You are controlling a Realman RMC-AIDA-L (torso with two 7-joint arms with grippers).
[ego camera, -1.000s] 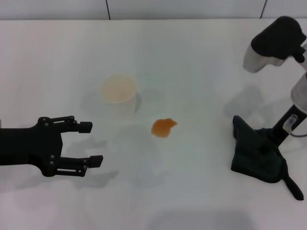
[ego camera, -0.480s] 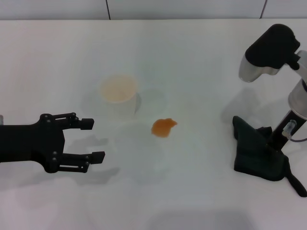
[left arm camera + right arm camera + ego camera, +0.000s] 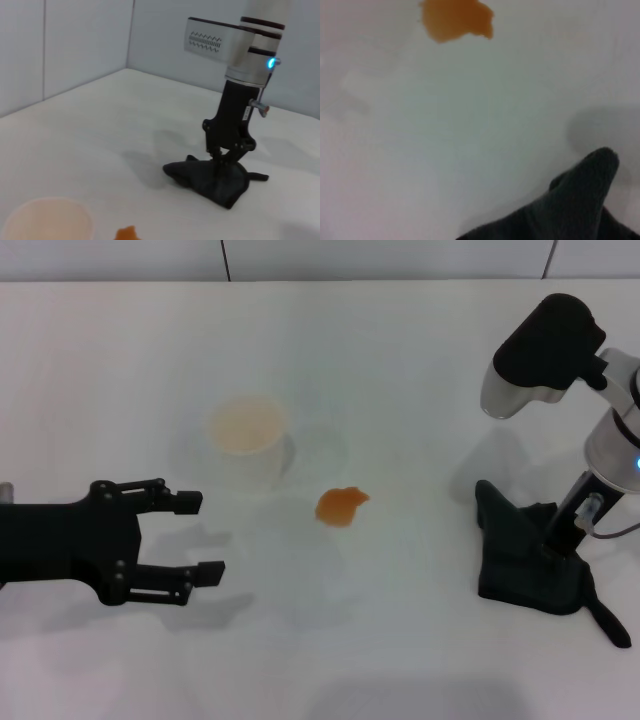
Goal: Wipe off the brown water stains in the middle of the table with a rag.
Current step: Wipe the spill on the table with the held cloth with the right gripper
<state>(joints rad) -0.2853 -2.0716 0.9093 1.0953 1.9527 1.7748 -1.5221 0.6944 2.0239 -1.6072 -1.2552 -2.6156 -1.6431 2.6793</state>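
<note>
White and smooth, the table (image 3: pixel 420 360) runs back to a pale tiled wall, and you can take the brown water stains (image 3: pixel 341 505) near its middle as your landmark. A white cup (image 3: pixel 248 439) stands just beyond the blot, toward the robot's left. The rag (image 3: pixel 525 558) lies well apart from the blot on the robot's right side, a dark bunched cloth with a peak raised toward the stain and a thin tail trailing away on the far side.

Your right gripper (image 3: pixel 556 542) stands down into the top of the rag; from the left wrist view its fingers look closed into the folds, so it appears to be pinching the cloth. Your left gripper (image 3: pixel 195 537) hovers on the opposite side of the blot, nearer the robot, its two fingers spread wide and holding nothing.

Expect the rag to be light, soft and floppy: it will drape and drag rather than hold a shape. A hold on the bunched middle, where you are now, should keep plenty of cloth beneath for wiping. The slick tabletop should let it slide easily, but the loose tail may trail through the liquid and smear it
</note>
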